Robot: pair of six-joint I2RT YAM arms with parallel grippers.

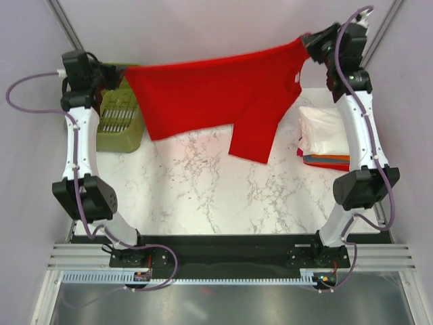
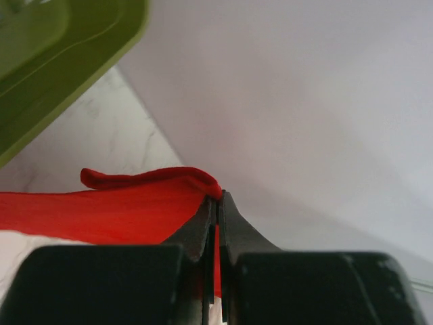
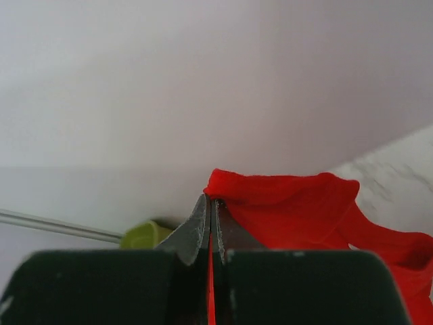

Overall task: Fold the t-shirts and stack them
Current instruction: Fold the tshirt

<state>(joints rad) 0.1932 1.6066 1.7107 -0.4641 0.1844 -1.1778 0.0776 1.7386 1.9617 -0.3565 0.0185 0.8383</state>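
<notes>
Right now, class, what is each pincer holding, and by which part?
The red t-shirt: left pincer and right pincer each pinch an opposite edge.

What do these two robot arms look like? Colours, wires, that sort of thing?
The left arm and right arm have white curved segments joined by chunky black joints, with a purple cable looping along each. The left gripper and right gripper each end in two black fingers tapering to thin tips.
</notes>
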